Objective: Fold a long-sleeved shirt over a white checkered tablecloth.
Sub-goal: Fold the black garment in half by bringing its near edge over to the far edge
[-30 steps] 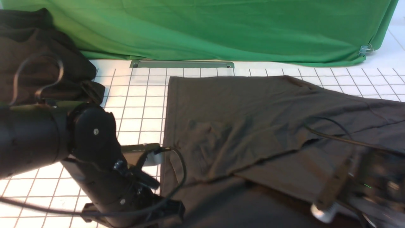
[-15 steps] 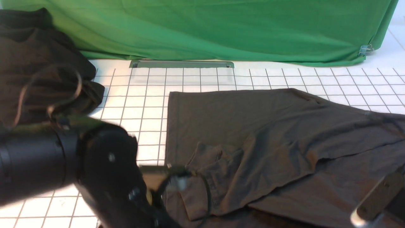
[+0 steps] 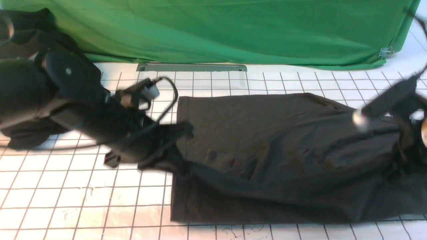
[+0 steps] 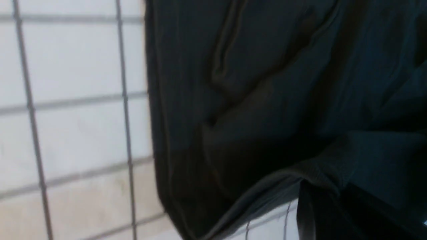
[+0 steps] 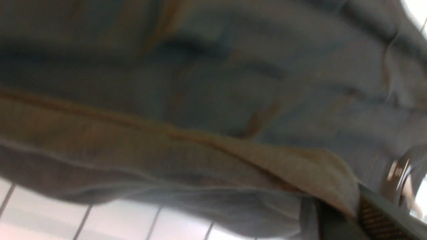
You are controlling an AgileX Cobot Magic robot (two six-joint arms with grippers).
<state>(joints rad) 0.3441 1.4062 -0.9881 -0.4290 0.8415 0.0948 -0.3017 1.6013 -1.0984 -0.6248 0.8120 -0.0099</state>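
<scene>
Long-sleeved shirt (image 3: 273, 133) stretched left-to-right across tablecloth (image 3: 66, 200), left gripper (image 3: 173, 156), right gripper (image 3: 405, 148), both pinching fabric

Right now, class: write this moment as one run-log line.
left gripper: shut on long-sleeved shirt | right gripper: shut on shirt | state: fold raised between them, rest on white checkered tablecloth

One shirt (image 3: 283, 133), one tablecloth (image 3: 66, 200), one black cloth heap (image 3: 33, 23), one green backdrop (image 3: 233, 30), two arms: left arm (image 3: 66, 100), right arm (image 3: 397, 96).
</scene>
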